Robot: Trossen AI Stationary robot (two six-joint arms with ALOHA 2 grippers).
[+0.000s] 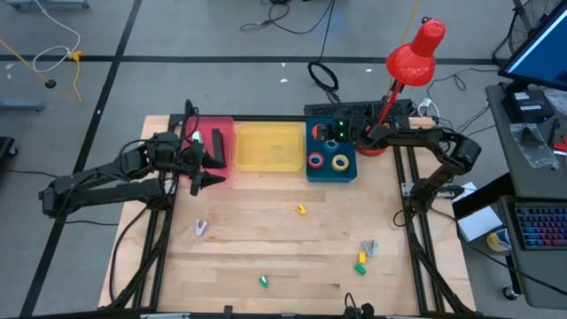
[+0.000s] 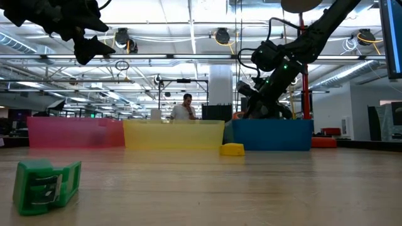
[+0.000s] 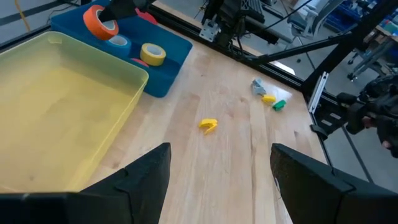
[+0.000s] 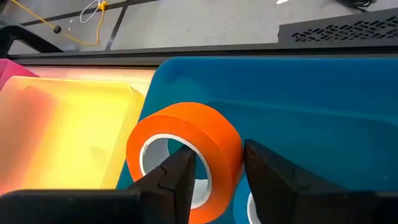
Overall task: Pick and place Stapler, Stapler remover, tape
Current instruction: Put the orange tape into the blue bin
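Note:
My right gripper (image 4: 217,158) hangs over the blue bin (image 1: 331,170), shut on an orange tape roll (image 4: 186,149). A yellow roll (image 3: 153,54) and a blue roll (image 3: 118,42) lie flat on the bin's floor. My left gripper (image 3: 217,180) stands open and holds nothing, raised over the table beside the pink bin (image 1: 215,133). Small stapler removers lie loose on the wood: a yellow one (image 1: 300,209), a grey one (image 1: 200,229), a green one (image 1: 263,281). A dark thing (image 1: 215,149) sits in the pink bin; whether it is the stapler I cannot tell. My right gripper pinches the orange roll's wall (image 4: 214,146), with one finger (image 4: 177,174) inside the centre hole and the other (image 4: 273,177) outside. The fingers slant down from the table's right side. The roll stands on edge, tilted, above the rolls on the bin's floor.
A yellow bin (image 1: 268,146) stands between the pink and blue bins along the far edge. A grey, a yellow and a green piece (image 1: 365,252) lie together near the right. A red lamp (image 1: 415,55) rises behind the blue bin. A person (image 2: 184,108) shows in the room beyond.

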